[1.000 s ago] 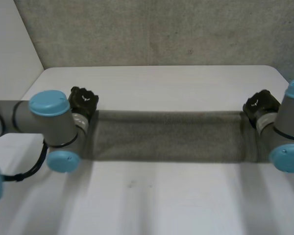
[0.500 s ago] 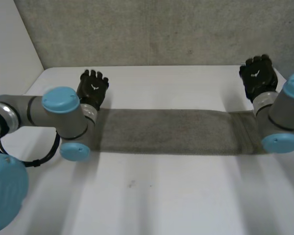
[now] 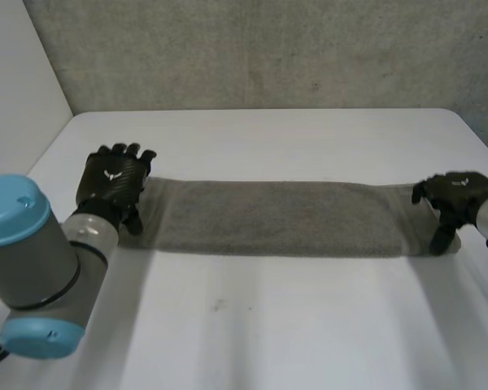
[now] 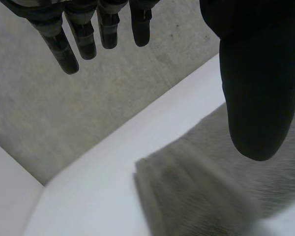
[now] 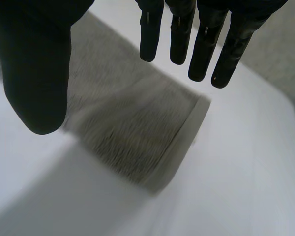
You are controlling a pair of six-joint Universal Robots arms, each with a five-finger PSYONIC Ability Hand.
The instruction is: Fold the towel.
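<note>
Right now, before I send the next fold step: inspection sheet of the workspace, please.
surface: white table, flat, bare around the towel
job's things: grey towel, a long strip lying flat across the table; its ends look layered, so probably folded lengthwise
clutter: nothing seen
hands: left hand at the towel's left end, fingers straight, holding nothing; right hand at the towel's right end, fingers straight, thumb apart, holding nothing
cables: a short piece of black cable by the left arm
surroundings: grey wall behind the table; white panel at the left side
</note>
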